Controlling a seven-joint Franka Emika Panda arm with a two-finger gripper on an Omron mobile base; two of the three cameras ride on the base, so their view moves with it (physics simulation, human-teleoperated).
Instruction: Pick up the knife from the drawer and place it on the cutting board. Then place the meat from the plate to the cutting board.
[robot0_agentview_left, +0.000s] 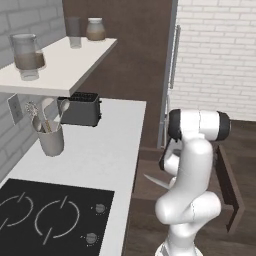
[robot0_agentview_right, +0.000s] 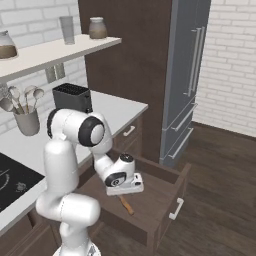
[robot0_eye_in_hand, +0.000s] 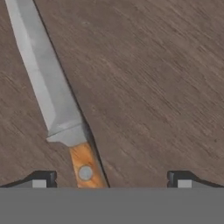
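Knife flat in drawer, blade pointing away; fingers spread wide, holding nothing.

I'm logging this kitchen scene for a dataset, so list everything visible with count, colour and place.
knife: one, silver-grey blade, orange-brown handle, lying on the drawer floor between the finger tips
drawer: one, dark brown wood, pulled open below the counter
counter: one, white, along the wall
toaster: one, black, at the back of the counter
utensil cup: one, grey, holding spoons, on the counter by the wall
stove top: one, black, two rings, near end of the counter
shelf: one, white, above the counter
jars and glasses: four, brown and clear, on the shelf
fridge: one, grey, beyond the counter
gripper: one, dark tips, open, low over the knife
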